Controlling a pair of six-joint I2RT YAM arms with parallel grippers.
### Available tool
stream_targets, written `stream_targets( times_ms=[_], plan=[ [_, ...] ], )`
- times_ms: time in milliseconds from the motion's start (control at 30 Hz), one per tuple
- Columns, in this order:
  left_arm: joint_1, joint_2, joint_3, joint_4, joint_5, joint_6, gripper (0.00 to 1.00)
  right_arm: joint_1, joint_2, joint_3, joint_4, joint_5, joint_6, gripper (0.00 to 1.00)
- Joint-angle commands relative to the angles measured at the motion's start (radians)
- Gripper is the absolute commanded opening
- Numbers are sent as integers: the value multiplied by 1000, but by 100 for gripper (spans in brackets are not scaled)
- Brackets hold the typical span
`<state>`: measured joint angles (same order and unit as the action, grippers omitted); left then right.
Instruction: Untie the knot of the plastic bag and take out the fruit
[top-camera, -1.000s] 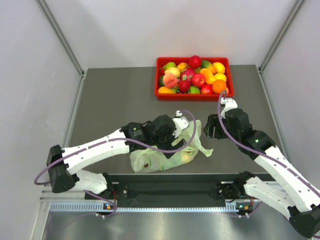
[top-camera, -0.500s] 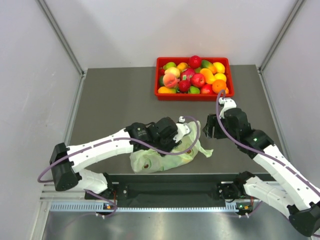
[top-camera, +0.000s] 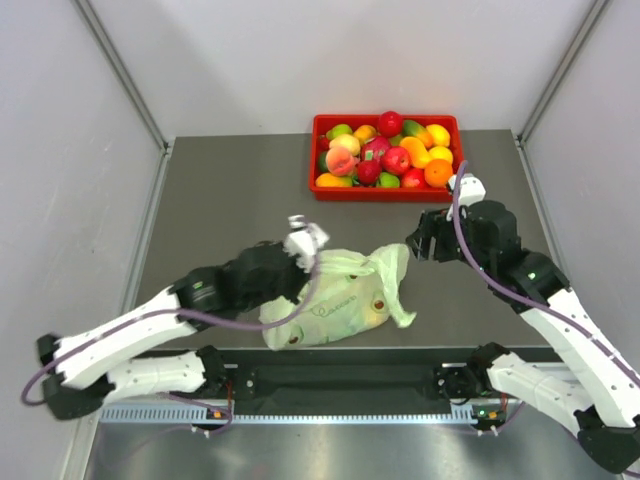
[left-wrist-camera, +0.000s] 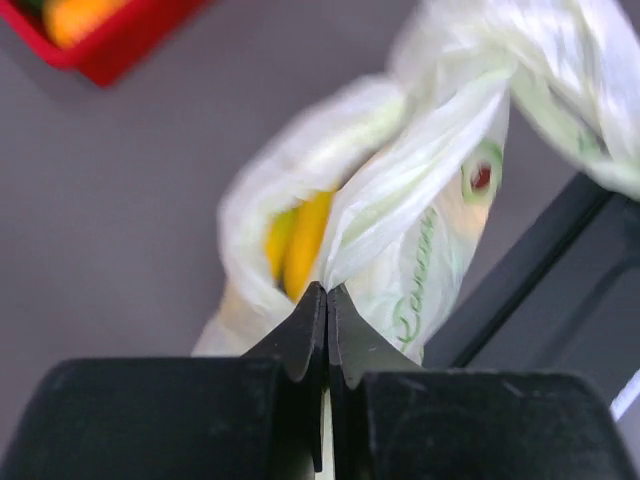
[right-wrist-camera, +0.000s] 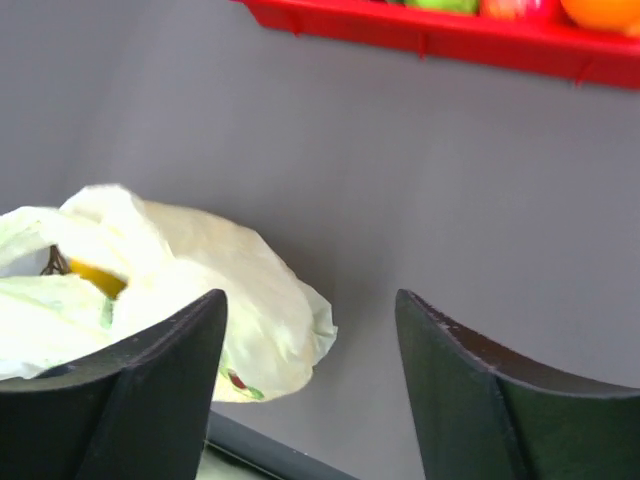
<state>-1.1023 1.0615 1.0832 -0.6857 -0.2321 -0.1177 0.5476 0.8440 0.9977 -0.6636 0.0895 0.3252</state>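
Pale green film of the one plastic bag is pinched between the left fingers, which are pressed together on a single fold of it. The bag lies on the grey surface, spread out just beyond and to the right of these fingers. Two yellow pieces, side by side, show in a gap between folds of the film, just in front of the tips. I cannot make out the knot. The right fingers stand apart and hold nothing; they hang above the surface, and the bag's nearest corner is just to their left, not touching them. One red tray, heaped with many pieces of fruit, sits beyond both pairs of fingers, nearer to the right pair.
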Motion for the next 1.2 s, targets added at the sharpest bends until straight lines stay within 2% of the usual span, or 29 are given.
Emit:
stream_targets(
  times_ms=[0, 33, 167, 233, 333, 467, 600, 733, 1167],
  plan=[
    [-2, -260, -115, 295, -154, -80, 0, -8, -4, 105, 15, -75, -60, 70],
    [-2, -350, -170, 323, -189, -112, 0, -6, 6, 120, 15, -114, -80, 72],
    [-4, -495, -258, 376, -259, -160, 0, 9, 79, 214, -4, -181, -129, 78],
    [-2, -520, -281, 361, -262, -177, 0, 35, 139, 280, -16, -188, -147, 80],
    [-4, -517, -299, 348, -233, -200, 0, 147, 225, 346, -21, -156, -198, 88],
    [-2, -506, -316, 354, -220, -223, 0, 276, 371, 432, -63, -99, -268, 92],
    [-4, -532, -315, 354, -227, -240, 0, 359, 504, 446, -67, -96, -302, 93],
    [-4, -584, -322, 350, -251, -249, 0, 405, 564, 434, -48, -96, -313, 93],
    [-2, -643, -342, 334, -256, -270, 0, 428, 688, 420, -10, -117, -302, 88]
  ],
)
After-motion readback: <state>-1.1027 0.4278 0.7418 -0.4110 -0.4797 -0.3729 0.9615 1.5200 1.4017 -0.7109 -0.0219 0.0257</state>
